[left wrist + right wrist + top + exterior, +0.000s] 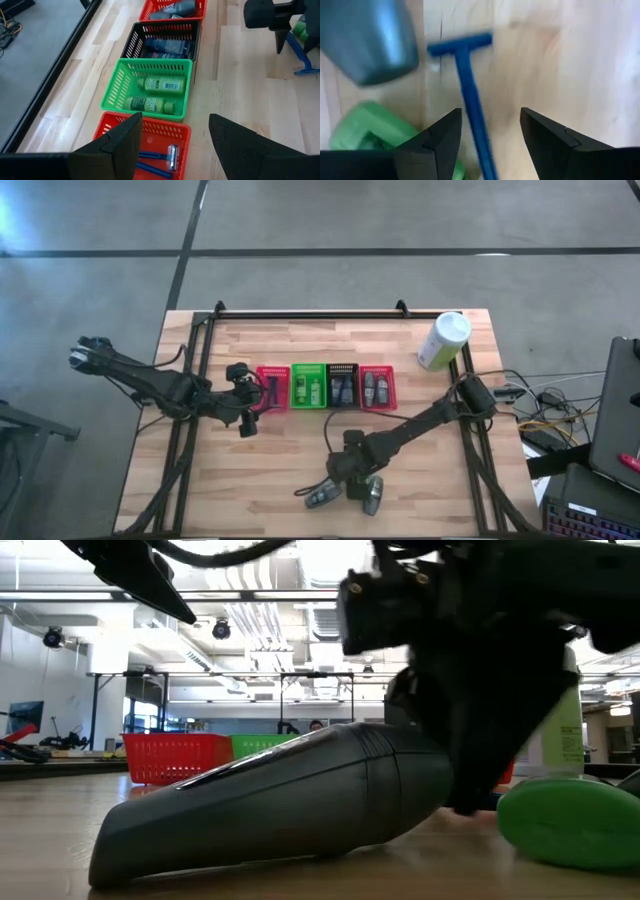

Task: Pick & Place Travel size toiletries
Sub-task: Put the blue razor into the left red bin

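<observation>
Four mesh baskets stand in a row. The near-left red basket (150,131) holds blue razors (157,159), the green basket (150,87) two green bottles, the black basket (167,42) dark tubes, and the far red basket (377,387) grey bottles. My left gripper (175,145) hovers open over the razor basket. My right gripper (490,135) is open near the table's near edge. Its fingers stand on either side of a blue razor (465,75) lying flat on the wood. A grey bottle (367,40) and a green item (365,130) lie beside it.
A tall white-and-green canister (443,340) stands at the far right corner. Two grey bottles (320,498) (372,498) lie by the near edge; one fills the low view (280,800). Bare wood lies between the baskets and the loose items. A black rail (310,315) runs along the far edge.
</observation>
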`<state>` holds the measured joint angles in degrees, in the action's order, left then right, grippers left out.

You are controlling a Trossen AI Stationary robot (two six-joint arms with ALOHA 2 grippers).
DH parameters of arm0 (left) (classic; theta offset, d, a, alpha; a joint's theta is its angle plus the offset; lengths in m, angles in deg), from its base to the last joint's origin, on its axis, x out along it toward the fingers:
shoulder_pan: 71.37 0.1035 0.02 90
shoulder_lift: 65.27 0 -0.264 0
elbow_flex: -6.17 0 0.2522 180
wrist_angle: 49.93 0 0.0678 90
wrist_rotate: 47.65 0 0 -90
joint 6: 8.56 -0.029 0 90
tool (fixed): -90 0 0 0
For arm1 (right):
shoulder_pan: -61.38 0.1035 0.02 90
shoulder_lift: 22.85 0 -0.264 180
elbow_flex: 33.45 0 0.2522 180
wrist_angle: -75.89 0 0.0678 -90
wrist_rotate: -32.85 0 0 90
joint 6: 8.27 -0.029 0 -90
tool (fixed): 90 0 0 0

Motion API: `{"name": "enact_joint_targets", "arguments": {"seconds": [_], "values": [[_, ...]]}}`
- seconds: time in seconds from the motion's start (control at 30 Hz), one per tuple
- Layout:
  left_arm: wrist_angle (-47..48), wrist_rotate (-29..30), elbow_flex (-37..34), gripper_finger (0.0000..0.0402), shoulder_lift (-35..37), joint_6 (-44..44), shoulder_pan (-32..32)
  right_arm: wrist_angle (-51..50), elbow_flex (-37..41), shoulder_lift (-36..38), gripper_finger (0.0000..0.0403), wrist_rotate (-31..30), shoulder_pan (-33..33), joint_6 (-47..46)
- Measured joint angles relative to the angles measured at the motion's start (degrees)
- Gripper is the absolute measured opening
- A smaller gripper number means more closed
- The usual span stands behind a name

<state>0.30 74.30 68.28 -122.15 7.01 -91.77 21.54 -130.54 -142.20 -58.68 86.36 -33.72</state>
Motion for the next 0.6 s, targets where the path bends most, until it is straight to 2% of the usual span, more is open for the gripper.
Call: {"name": "enact_joint_targets", "arguments": {"seconds": [0.27, 0.6], "values": [[0.02, 0.00, -0.02, 0.0234, -0.01, 0.00, 0.04, -0.05, 0.96, 0.00, 0.0211, -0.12, 0.88, 0.04], [0.00, 0.02, -0.32, 0.0234, 0.00, -0.27, 0.02, 2.47, -1.56, 0.02, 0.0180, 0.08, 0.74, 0.42]]}}
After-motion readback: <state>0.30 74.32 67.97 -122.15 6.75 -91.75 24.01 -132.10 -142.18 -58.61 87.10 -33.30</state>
